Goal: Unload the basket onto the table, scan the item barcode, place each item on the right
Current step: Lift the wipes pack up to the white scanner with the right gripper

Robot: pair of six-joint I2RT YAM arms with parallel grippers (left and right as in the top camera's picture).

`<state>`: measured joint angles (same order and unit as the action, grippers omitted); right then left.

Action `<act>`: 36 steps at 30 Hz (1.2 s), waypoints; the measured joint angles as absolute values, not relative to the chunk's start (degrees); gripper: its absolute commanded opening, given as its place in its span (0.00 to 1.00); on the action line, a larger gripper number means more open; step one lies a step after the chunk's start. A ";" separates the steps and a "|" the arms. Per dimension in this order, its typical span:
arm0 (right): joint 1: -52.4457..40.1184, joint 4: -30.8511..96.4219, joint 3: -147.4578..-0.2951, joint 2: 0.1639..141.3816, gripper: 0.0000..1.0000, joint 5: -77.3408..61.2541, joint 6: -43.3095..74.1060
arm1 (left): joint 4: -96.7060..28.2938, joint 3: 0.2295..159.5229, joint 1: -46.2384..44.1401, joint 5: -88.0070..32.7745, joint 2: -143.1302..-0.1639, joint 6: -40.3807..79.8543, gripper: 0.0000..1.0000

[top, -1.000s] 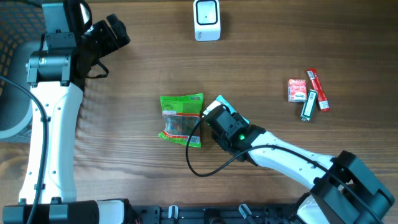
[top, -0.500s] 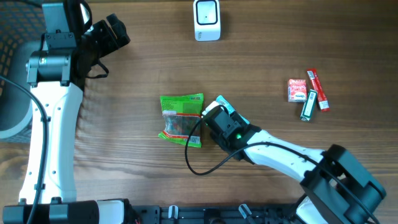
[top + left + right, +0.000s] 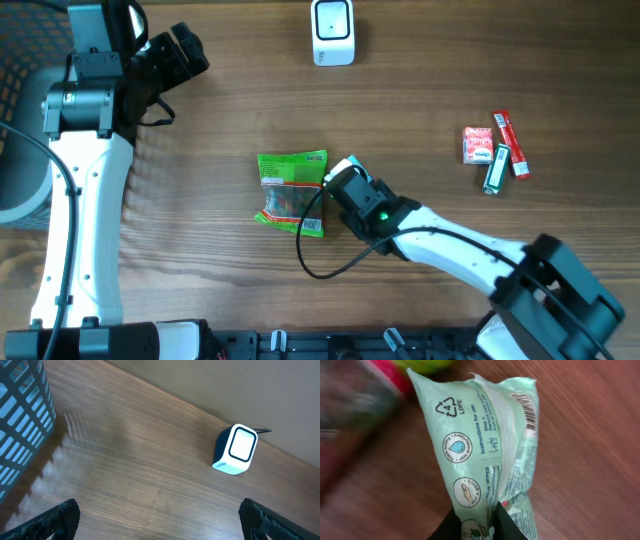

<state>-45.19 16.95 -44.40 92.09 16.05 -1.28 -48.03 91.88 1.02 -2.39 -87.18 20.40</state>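
Fingers [image 3: 507, 527] of right gripper [image 3: 479, 527] clamped on the near end of the mint-green wipes packet [image 3: 485, 445], barcode [image 3: 529, 410] on its far corner. Packet mid-table [image 3: 200, 120], just beside green snack bag [image 3: 292, 190]. Left gripper [image 3: 160, 520] well apart, fingers spread wide. Scanner [image 3: 333, 32] at far edge.

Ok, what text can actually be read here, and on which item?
"4" and "LDPE": beside the recycling triangle on the mint wipes pack.
"Instructions for use:" and "Step 1:": same pack; finer lines below are too small.
"WIPES": lower on that pack, the word before it unclear.
The barcode digits and ring-icon lettering: too small.
The green snack bag, red packets and scanner: no print readable.
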 measured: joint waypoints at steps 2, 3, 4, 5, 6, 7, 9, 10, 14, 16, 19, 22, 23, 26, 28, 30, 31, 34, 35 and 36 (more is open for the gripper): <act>-45.25 19.53 -44.40 84.88 0.04 11.84 0.45 | -48.01 91.88 1.02 -2.39 -87.18 20.40 1.00; -45.23 21.23 -44.62 81.06 0.04 10.57 0.97 | -48.03 91.88 1.02 -2.39 -87.18 20.40 1.00; -45.23 22.35 -44.62 78.26 0.04 10.07 1.52 | -47.99 91.88 1.02 -2.39 -87.18 20.40 1.00; -45.23 23.22 -44.62 75.35 0.04 9.39 2.68 | -48.01 91.88 1.02 -2.39 -87.18 20.40 1.00; -45.23 23.51 -44.62 73.65 0.04 8.93 4.38 | -48.01 91.88 1.02 -2.39 -87.15 20.40 1.00; -45.23 23.77 -44.62 72.66 0.04 8.01 5.28 | -48.03 91.88 1.02 -2.39 -87.15 20.40 1.00; -44.42 23.86 -44.62 70.81 0.04 4.25 7.66 | -48.01 91.88 1.02 -2.39 -87.18 20.40 1.00; -42.87 24.01 -44.62 69.58 0.04 1.17 9.08 | -48.03 91.88 1.02 -2.39 -87.15 20.40 1.00; -26.41 29.56 -44.75 68.55 0.04 -22.26 11.11 | -48.01 91.88 1.02 -2.39 -87.18 20.40 1.00; -18.70 34.57 -46.19 68.71 0.04 -31.05 10.85 | -47.99 91.88 1.02 -2.39 -87.18 20.40 1.00; -11.73 45.32 -55.99 69.52 0.04 -37.58 9.39 | -47.99 91.88 1.02 -2.39 -87.18 20.40 1.00; -11.64 59.46 -72.86 75.24 0.04 -40.18 6.59 | -47.94 91.88 1.02 -2.42 -87.15 20.40 1.00; -11.68 62.17 -79.68 79.09 0.04 -40.75 5.76 | -48.01 91.88 1.02 -2.39 -87.15 20.40 1.00; -11.68 63.42 -93.73 88.40 0.04 -41.60 5.76 | -47.99 91.88 1.02 -2.39 -87.18 20.40 1.00; -11.68 61.39 -100.71 93.78 0.04 -43.66 6.87 | -47.88 91.88 1.02 -2.39 -87.18 20.40 1.00; -11.68 56.42 -105.23 98.87 0.04 -46.81 9.06 | -48.03 91.88 1.02 -2.39 -87.18 20.40 1.00; -11.68 52.05 -106.04 101.62 0.04 -49.21 10.79 | -47.99 91.88 1.02 -2.39 -87.18 20.40 1.00; -11.68 38.46 -106.56 109.03 0.04 -55.51 16.51 | -48.07 91.88 1.02 -2.39 -87.18 20.40 1.00; -11.68 30.13 -106.83 113.23 0.04 -58.83 20.05 | -47.99 91.88 1.02 -2.39 -87.18 20.40 1.00; -11.84 14.55 -106.87 119.07 0.04 -63.40 27.05 | -47.86 91.88 1.02 -2.42 -87.18 20.40 1.00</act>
